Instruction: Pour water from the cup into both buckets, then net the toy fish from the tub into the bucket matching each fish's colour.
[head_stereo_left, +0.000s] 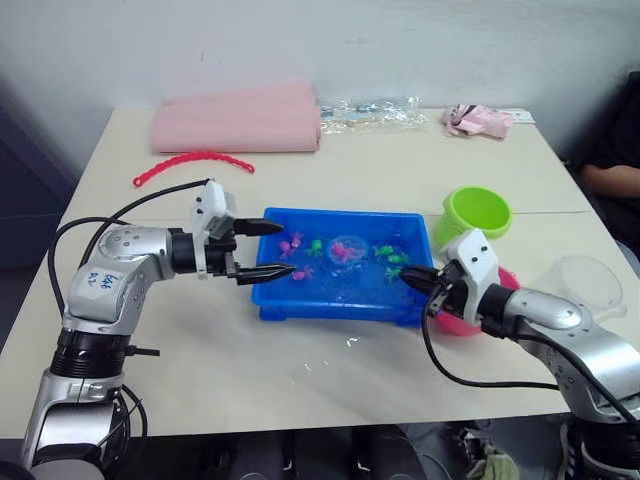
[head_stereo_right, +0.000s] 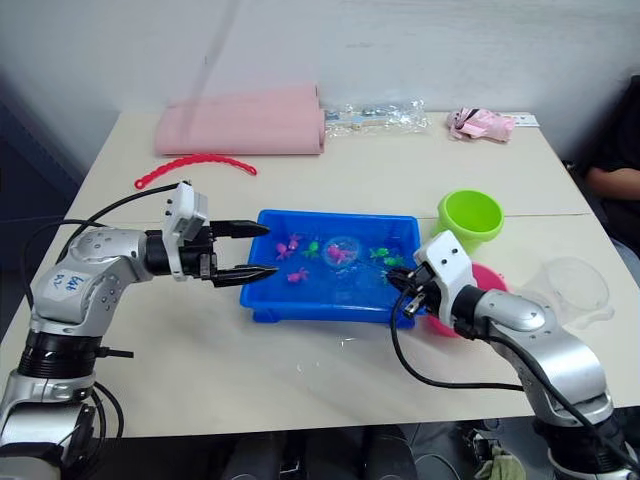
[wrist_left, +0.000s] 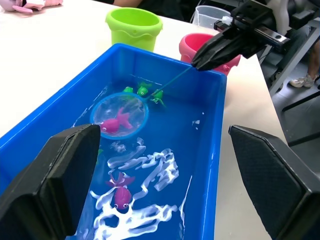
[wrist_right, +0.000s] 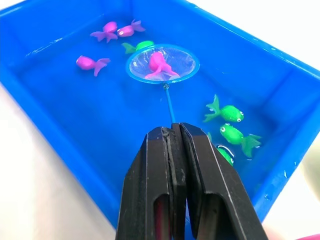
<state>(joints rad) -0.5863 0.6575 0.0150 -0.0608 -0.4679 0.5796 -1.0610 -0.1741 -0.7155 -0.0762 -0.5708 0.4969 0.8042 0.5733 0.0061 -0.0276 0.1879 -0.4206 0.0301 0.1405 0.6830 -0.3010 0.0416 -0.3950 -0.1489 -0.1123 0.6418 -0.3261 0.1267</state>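
In the blue tub (head_stereo_left: 338, 300) mid-counter, the right end effector (wrist_right: 172, 131) pinches the net (wrist_right: 162, 64) handle, a pink fish (wrist_right: 158, 64) in the hoop; lift level, swing slowly to the pink bucket (wrist_left: 200, 46); the left end effector (head_stereo_left: 270, 250) is spread.

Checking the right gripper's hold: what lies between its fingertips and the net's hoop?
Just the net's thin handle over open water, seen in the right wrist view from the right gripper.
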